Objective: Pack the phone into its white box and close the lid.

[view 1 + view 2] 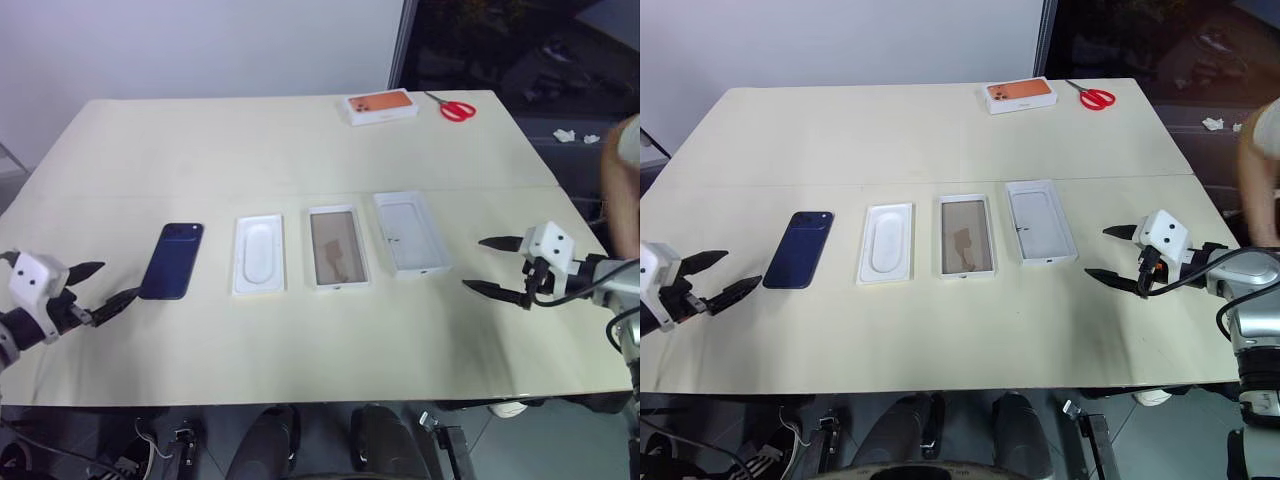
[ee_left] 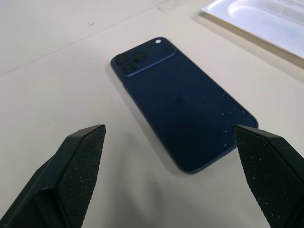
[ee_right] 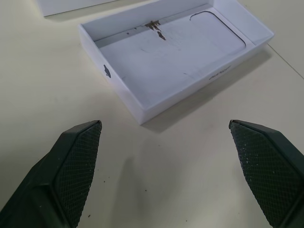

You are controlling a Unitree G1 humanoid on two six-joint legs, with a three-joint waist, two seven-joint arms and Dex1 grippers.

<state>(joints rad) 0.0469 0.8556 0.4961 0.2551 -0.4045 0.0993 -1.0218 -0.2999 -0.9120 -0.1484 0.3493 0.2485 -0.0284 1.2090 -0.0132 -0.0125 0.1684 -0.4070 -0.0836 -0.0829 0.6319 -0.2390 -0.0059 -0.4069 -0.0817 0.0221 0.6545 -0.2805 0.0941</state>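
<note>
The table (image 1: 300, 340) carries four flat items in a row in front of me. From my left to my right these are the phone (image 1: 172, 260), a white insert (image 1: 259, 254) with an oval recess, the box (image 1: 338, 247) with its tan-brown floor showing, and the lid (image 1: 410, 232) lying with its plain white inside upward. Each item lies flat and apart from its neighbours, with bare tabletop between them.

The phone rests back upward, its camera cluster at the far corner, and is tilted slightly against the row. My left gripper (image 1: 98, 290) hovers at the near left end of the phone with its fingers (image 2: 76, 175) spread wide and empty; in the left wrist view the phone's near end lies between the two fingertips but beyond them, untouched.

My right gripper (image 1: 496, 266) hovers to the right of the lid, well apart from the phone, its fingers (image 3: 71, 171) also spread wide and holding nothing. In the right wrist view the lid's near wall faces the gripper, with open table between.

At the far edge stand an orange-topped box (image 1: 381, 106) and, just beside it, red scissors (image 1: 455, 108). A person's arm (image 1: 620, 190) shows at the right edge.
</note>
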